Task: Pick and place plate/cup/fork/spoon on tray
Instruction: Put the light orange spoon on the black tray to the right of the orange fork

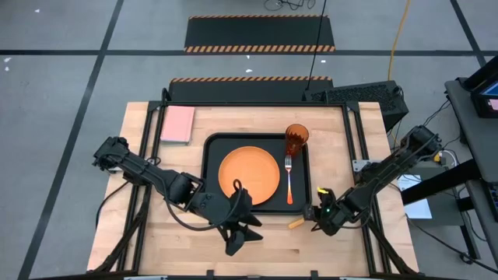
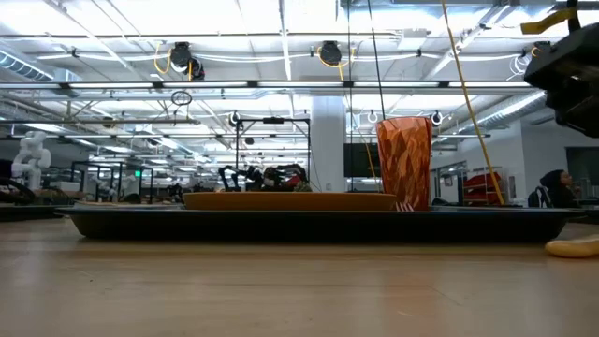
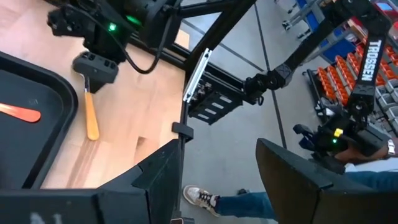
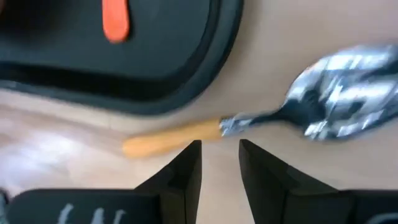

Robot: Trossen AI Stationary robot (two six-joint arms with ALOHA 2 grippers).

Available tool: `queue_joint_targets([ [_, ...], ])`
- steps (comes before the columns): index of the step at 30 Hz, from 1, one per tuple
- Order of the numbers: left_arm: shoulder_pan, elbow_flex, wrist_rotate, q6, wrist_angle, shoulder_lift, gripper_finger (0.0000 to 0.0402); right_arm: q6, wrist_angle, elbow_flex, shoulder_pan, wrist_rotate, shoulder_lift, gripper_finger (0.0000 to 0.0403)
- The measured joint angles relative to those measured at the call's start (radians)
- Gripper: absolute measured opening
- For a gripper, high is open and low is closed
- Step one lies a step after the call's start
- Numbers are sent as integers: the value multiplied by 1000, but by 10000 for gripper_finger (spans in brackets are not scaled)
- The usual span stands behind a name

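Note:
The black tray (image 1: 212, 155) lies mid-table. On it are the orange plate (image 1: 249, 173), the dark-orange cup (image 1: 296, 140) upright at its far right corner, and the fork (image 1: 289, 180) right of the plate. The spoon (image 4: 273, 115) lies flat on the table by the tray's near right corner, with its orange-yellow handle (image 1: 296, 223) toward the left. My right gripper (image 4: 219, 149) hangs over the spoon's neck, a little open and clear of it; it (image 2: 569, 80) is just above the table. My left gripper (image 1: 245, 239) is open and empty near the front edge.
A pink pad (image 1: 178, 124) lies at the table's far left. The tray's raised rim (image 4: 186, 93) runs close beside the spoon. A person's shoe and leg (image 3: 205, 198) show beyond the table's edge in the left wrist view. Bare wood lies right of the tray.

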Motion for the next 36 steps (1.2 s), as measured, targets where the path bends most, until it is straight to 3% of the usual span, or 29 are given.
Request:
queue_joint_targets([
  [11, 10, 0, 1, 23, 0, 0, 211, -17, -109, 0, -3, 63, -16, 100],
  [25, 25, 0, 6, 60, -1, 0, 211, -49, -151, 0, -5, 64, -12, 100],
  [36, 51, 0, 41, 88, -2, 0, 211, -177, -120, 0, -4, 10, -12, 100],
])
